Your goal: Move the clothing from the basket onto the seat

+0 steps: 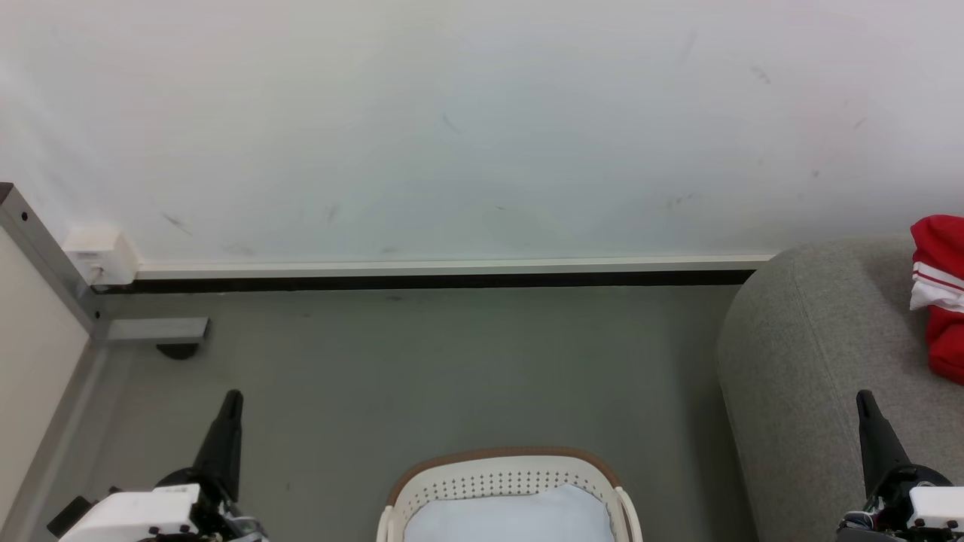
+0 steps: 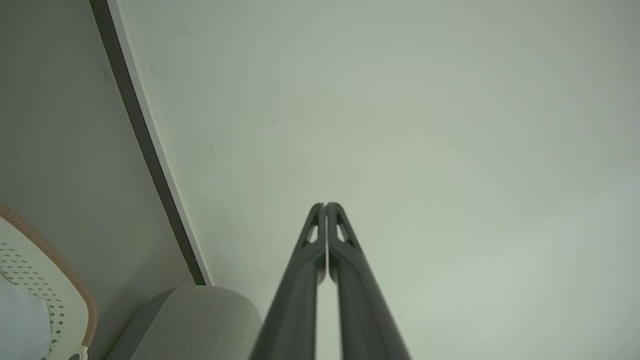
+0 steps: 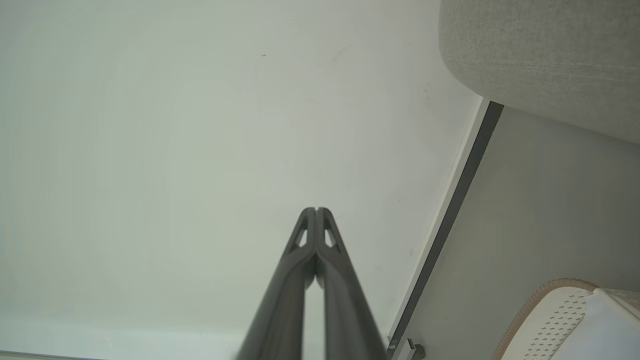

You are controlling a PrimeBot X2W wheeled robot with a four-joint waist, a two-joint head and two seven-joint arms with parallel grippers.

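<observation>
Now red-and-white sports clothing lies on the light-grey fabric seat

Down front, the cream-white perforated plastic basket holds a pale blue flat cloth. Either side, the left gripper and right gripper each show dark fingers pressed tight together, nothing between them.

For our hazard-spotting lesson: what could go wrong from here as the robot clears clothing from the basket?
1. The cream perforated plastic basket shows a pale blue flat cloth inside; the robot may grab that by mistake.
2. Anything lying under that cloth is hidden, so a reach into the basket would likely be blind.
</observation>
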